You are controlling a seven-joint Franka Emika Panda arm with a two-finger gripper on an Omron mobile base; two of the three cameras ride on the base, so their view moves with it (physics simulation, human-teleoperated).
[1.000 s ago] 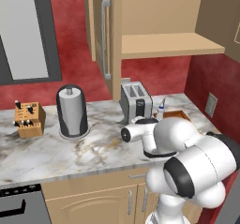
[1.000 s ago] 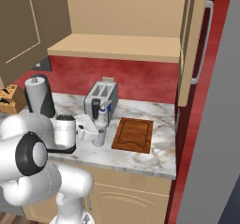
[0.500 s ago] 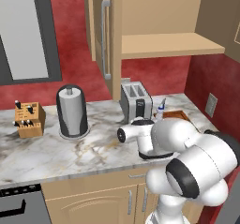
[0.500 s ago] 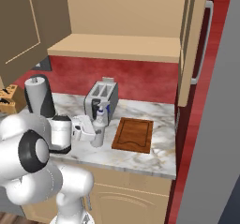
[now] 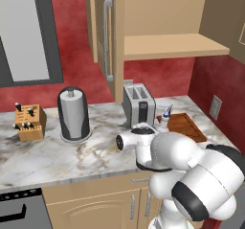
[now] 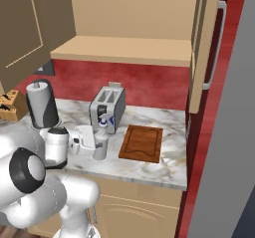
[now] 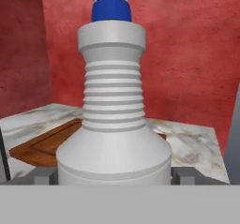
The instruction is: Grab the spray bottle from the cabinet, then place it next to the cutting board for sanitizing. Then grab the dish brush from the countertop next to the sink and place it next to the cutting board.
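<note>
The pale grey spray bottle stands upright on the marble countertop, just left of the reddish-brown cutting board and in front of the toaster. My gripper reaches it from the left and is closed on it, with a finger against each side of the bottle's body. In the left base view the bottle's blue-tipped head peeks over my arm beside the cutting board. The wall cabinet stands open above, its shelf bare. The dish brush and the sink are out of view.
A silver toaster stands behind the bottle. Further left are a paper towel holder and a knife block. The cabinet door with its bar handle hangs open over the counter's right end.
My wrist and hand have drawn back a little to the left, and the spray bottle has moved along with them.
</note>
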